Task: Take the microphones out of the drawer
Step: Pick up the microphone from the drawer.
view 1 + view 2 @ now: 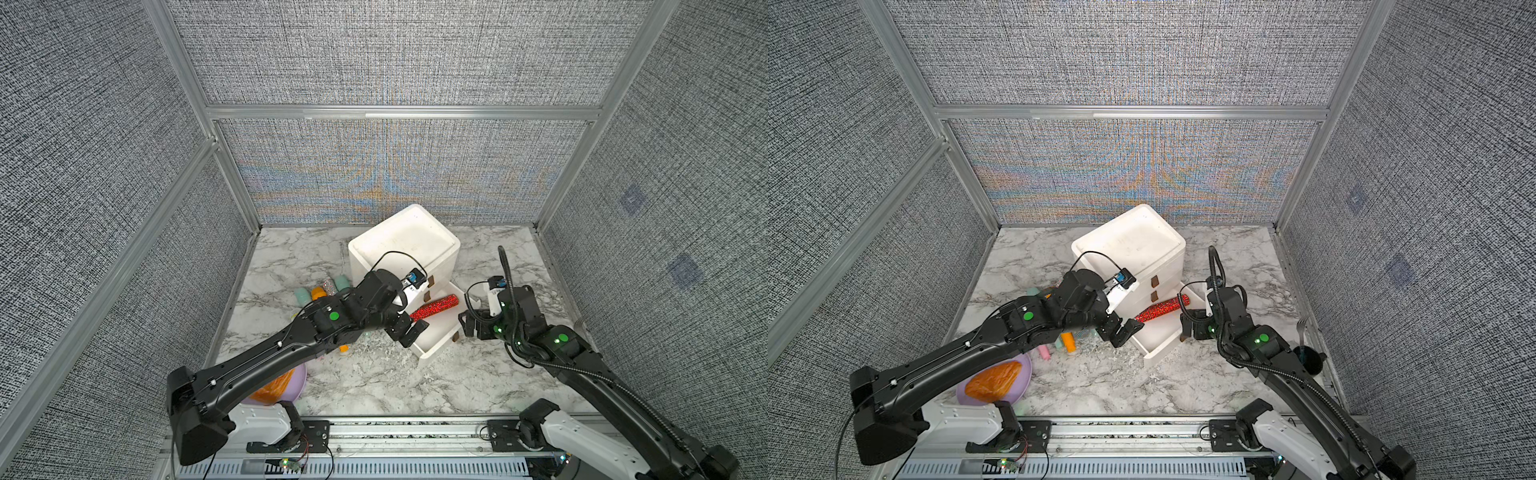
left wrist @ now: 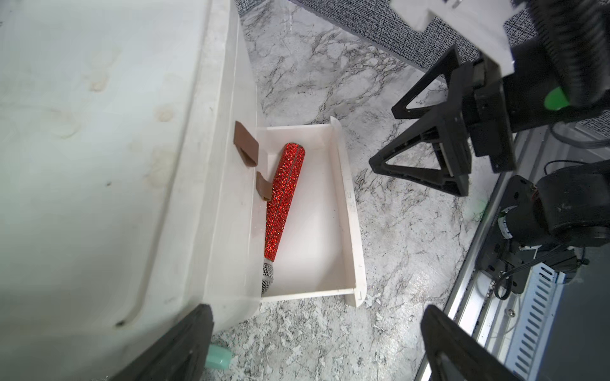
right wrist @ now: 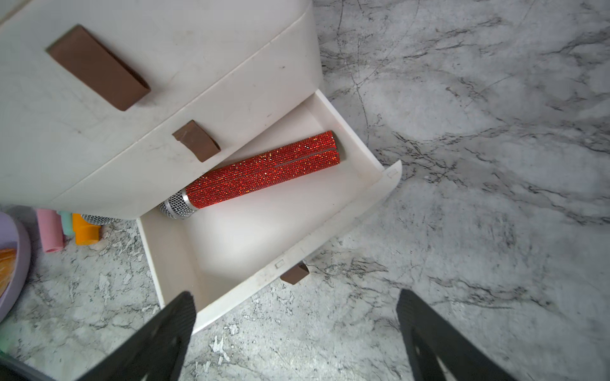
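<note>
In the open drawer, red microphone, lying flat

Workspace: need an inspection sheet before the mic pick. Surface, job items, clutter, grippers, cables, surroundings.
Surface: marble tabletop, white flakes near the drawer.
Job's things: red glitter microphone lying in the open bottom drawer of the white drawer unit, untouched.
Clutter: purple plate with orange food; coloured cylinders beside the unit.
Grippers: left gripper open, at the drawer's side; right gripper open, by the drawer front; both empty.
Cables: black loop at left wrist; ribbed hose on right arm.
Surroundings: grey fabric panels, aluminium frame.
</note>
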